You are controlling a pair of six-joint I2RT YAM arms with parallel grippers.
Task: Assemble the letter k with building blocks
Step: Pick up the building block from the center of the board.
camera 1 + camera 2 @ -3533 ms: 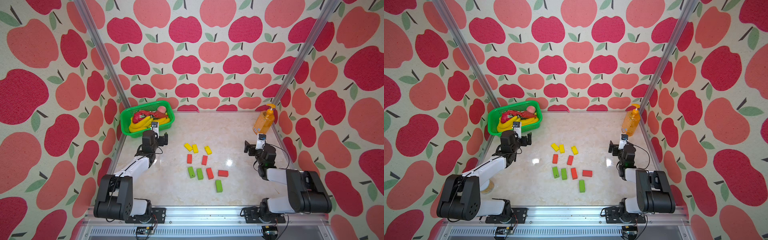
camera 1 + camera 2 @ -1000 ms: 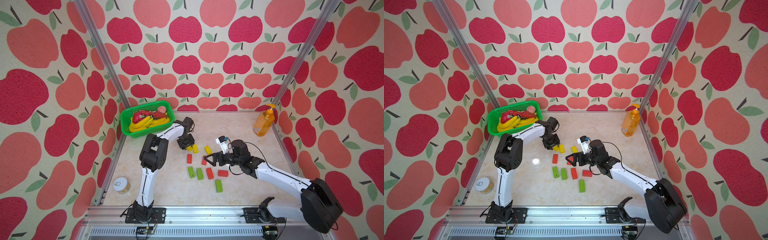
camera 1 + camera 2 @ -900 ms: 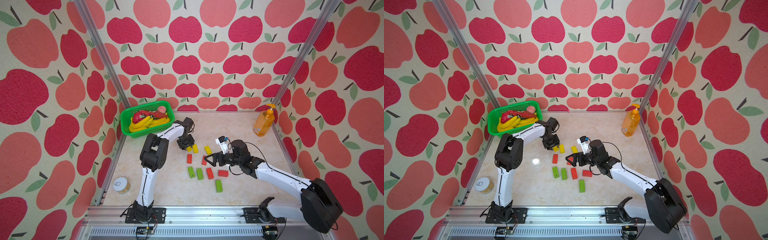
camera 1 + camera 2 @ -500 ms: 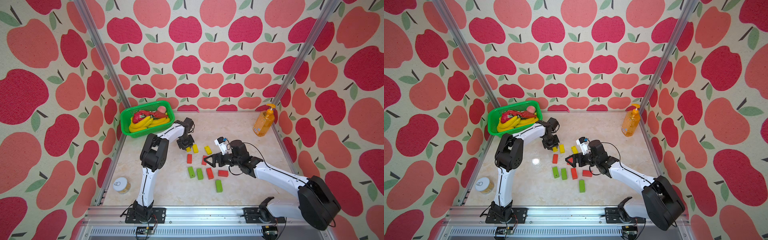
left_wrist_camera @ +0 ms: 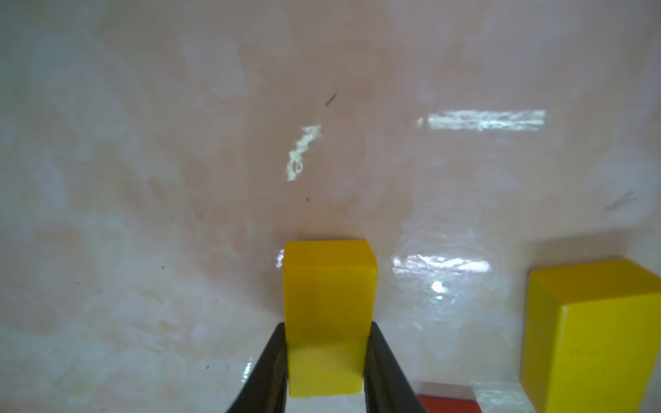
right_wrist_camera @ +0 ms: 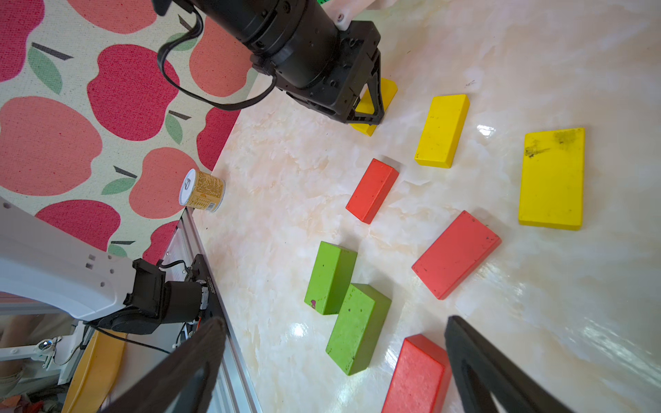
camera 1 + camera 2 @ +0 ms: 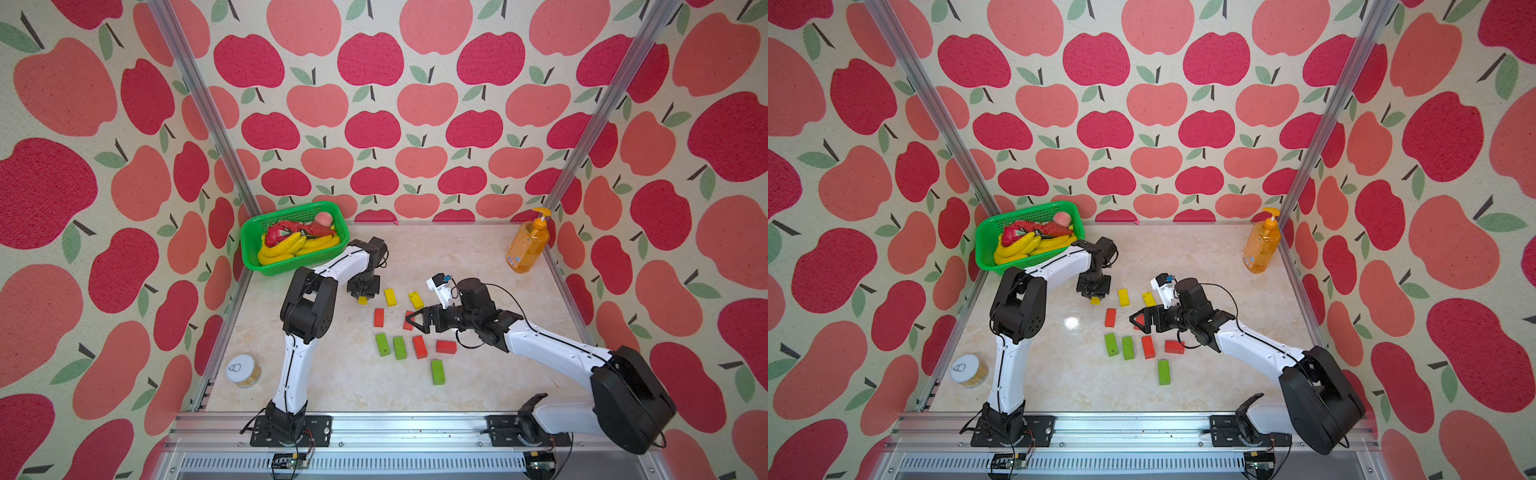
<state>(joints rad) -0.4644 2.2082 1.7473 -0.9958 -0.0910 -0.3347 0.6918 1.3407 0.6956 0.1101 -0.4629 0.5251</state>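
The building blocks lie loose mid-table and no letter k shows among them. My left gripper (image 7: 363,296) is shut on a yellow block (image 5: 329,286), which rests on the table at the group's far-left end. Two more yellow blocks (image 7: 390,297) (image 7: 415,300) lie to its right. My right gripper (image 7: 415,322) hangs open above a red block (image 7: 409,323). Another red block (image 7: 378,317) lies to its left. Nearer the front, two green blocks (image 7: 382,344) (image 7: 399,348) and two red ones (image 7: 419,347) (image 7: 446,346) form a row. A lone green block (image 7: 437,372) is closest to the front.
A green basket (image 7: 249,249) of bananas and other fruit stands at the back left, just behind the left arm. An orange soap bottle (image 7: 527,249) stands at the back right. A small can (image 7: 243,371) sits by the left edge near the front rail.
My left gripper has closed on the yellow block. The right gripper has moved far left to over the red block and stays open. Earlier, both arms reached in from the table's sides.
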